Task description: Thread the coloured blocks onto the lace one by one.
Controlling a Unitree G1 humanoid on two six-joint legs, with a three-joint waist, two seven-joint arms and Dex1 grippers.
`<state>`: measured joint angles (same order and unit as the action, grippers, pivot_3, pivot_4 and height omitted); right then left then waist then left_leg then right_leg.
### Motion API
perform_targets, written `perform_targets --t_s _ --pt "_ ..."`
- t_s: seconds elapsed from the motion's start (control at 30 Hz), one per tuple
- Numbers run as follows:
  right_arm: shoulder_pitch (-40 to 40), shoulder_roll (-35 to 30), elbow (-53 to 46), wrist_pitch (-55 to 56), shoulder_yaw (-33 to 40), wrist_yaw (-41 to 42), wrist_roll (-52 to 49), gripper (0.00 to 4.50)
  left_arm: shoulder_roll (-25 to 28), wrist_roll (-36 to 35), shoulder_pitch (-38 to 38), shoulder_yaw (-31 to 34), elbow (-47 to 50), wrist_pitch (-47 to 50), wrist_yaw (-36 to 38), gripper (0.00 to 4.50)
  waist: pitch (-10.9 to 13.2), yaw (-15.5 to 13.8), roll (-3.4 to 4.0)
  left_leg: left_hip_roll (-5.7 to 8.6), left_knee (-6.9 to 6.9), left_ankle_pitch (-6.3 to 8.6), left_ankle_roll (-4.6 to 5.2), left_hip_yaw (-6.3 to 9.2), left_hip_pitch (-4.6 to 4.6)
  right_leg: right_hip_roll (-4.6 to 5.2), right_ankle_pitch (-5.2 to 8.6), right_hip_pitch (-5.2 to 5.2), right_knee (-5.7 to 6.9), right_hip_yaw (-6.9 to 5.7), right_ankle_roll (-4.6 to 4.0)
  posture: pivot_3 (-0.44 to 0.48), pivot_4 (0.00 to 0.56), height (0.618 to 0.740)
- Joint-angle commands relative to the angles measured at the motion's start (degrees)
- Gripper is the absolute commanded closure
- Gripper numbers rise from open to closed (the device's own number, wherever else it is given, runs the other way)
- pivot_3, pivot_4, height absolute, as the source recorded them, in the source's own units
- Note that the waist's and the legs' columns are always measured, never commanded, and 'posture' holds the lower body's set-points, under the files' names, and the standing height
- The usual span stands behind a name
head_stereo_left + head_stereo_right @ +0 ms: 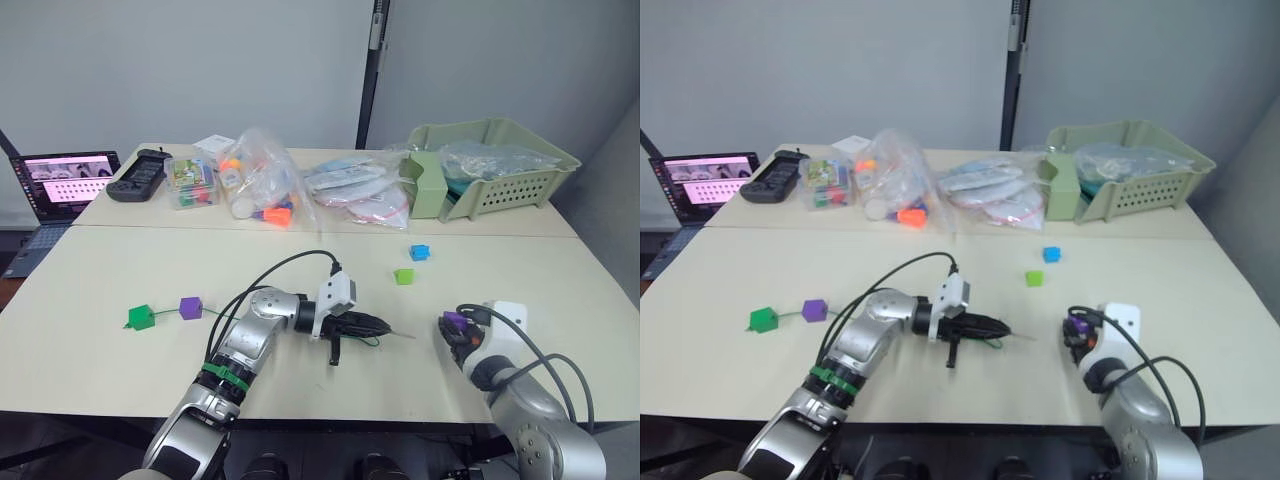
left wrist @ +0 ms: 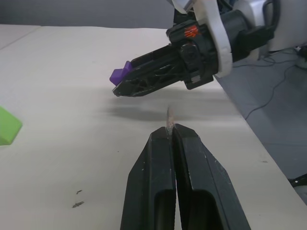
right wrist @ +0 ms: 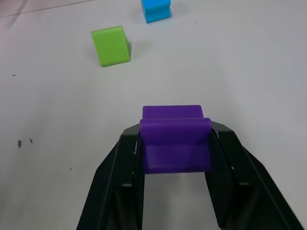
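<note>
Left gripper [image 2: 171,136] pinches lace [image 2: 169,117] tip; right gripper [image 3: 175,143] clamps purple block [image 3: 175,139] just ahead. Risk: stiff tip misses the hole.

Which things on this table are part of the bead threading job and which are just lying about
Job: lace, its tip in the left gripper; purple block in the right gripper; second purple block; dark green block; lime block; blue block.

Lying about: laptop, toy bags, basket, black controller.
</note>
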<state>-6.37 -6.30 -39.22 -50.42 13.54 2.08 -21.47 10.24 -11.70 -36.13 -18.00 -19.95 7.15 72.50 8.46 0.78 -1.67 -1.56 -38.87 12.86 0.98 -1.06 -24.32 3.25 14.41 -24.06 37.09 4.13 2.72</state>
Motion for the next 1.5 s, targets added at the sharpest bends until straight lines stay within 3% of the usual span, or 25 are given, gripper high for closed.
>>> perform_targets --t_s 0.03,0.33,0.4,0.6,0.63,0.77,0.9,1.03,1.17,1.33,1.5 --pt "-2.6 0.5 -3.9 -0.1 -3.5 -2.6 2.2 3.33 -0.8 -0.7 -1.8 -0.2 -0.2 -1.7 1.2 4.5 0.0 0.0 0.01 0.01 0.0 0.0 0.0 -0.01 0.0 0.01 0.0 -0.01 0.0 0.01 0.0 0.0 0.15 0.734" --pt "-4.5 1.6 -2.4 0.8 -7.4 -4.3 5.3 3.33 -0.7 -0.3 -2.4 -0.3 -1.5 -2.5 1.9 4.5 0.0 0.0 0.01 0.02 0.0 0.0 0.0 -0.02 -0.01 0.02 0.0 0.01 -0.03 0.01 0.0 0.0 0.15 0.734" --pt "-4.6 1.0 -3.7 -0.5 -7.3 -3.3 4.4 2.31 -0.6 -0.2 -2.4 -0.3 -1.6 -2.8 1.8 4.5 0.0 0.0 0.01 0.01 0.0 0.0 0.0 -0.02 0.0 0.01 0.0 0.01 -0.03 0.0 0.0 0.0 0.15 0.734" --pt "-6.4 -8.3 -11.3 -8.9 -3.7 3.8 0.0 0.17 -0.4 -0.2 -1.7 0.0 -1.6 -3.2 1.2 4.5 0.0 -0.1 0.01 0.04 -0.01 0.0 0.0 -0.01 -0.04 0.04 0.01 0.02 -0.06 0.01 0.01 0.0 0.15 0.734" --pt "-6.9 -10.8 -12.5 -10.7 -2.4 5.8 -1.3 0.05 -0.4 -0.2 -1.6 0.0 -1.5 -3.2 1.0 4.5 0.0 -0.1 0.01 0.05 -0.01 0.0 0.0 -0.01 -0.04 0.04 0.01 0.02 -0.06 0.01 0.01 0.0 0.15 0.734" --pt "-7.9 -25.1 -16.3 -18.7 5.3 17.8 -9.5 0.05 0.5 0.0 -0.9 0.6 -1.6 -3.7 0.1 4.5 0.0 -0.1 0.0 0.06 -0.01 0.0 0.0 0.01 -0.02 0.04 0.01 0.06 -0.09 0.0 0.02 0.0 0.15 0.734" --pt "-6.6 -38.4 -14.0 -18.4 9.4 27.4 -12.6 0.05 1.0 0.0 -0.4 0.9 -1.6 -4.1 -1.0 4.5 0.0 0.0 -0.03 0.03 0.0 0.0 0.0 0.07 0.03 0.0 0.01 0.12 -0.1 -0.05 0.01 0.0 0.15 0.734" --pt "-4.1 -52.5 -8.8 -9.2 6.1 37.8 -9.6 0.05 1.2 0.2 0.3 0.6 -0.7 -4.2 -1.5 4.5 0.0 0.0 -0.06 0.08 0.01 0.0 0.01 0.03 0.05 0.04 0.02 0.18 -0.13 -0.01 0.03 0.0 0.15 0.734" --pt "4.2 -64.8 5.7 11.9 -5.8 51.5 1.0 0.05 1.0 0.5 1.1 0.2 0.2 -4.0 -2.5 4.5 0.0 0.0 -0.05 0.07 0.0 0.0 0.0 0.06 0.07 0.03 0.02 0.23 -0.2 -0.07 0.04 0.0 0.15 0.734" --pt "16.1 -65.8 18.4 24.1 -17.3 60.0 8.3 0.05 1.2 0.8 1.1 0.2 0.7 -3.8 -3.3 4.5 0.0 -0.4 -0.06 0.13 -0.01 0.0 0.01 0.03 0.03 0.09 0.0 0.23 -0.31 -0.05 0.09 0.0 0.15 0.734" --pt "24.9 -62.4 23.8 25.9 -25.7 65.4 13.3 0.05 0.9 0.9 0.7 0.2 0.7 -3.4 -4.5 4.5 0.0 -0.3 -0.05 0.13 0.0 0.01 0.01 0.01 -0.04 0.1 0.0 0.09 -0.24 0.0 0.08 0.0 0.15 0.734"
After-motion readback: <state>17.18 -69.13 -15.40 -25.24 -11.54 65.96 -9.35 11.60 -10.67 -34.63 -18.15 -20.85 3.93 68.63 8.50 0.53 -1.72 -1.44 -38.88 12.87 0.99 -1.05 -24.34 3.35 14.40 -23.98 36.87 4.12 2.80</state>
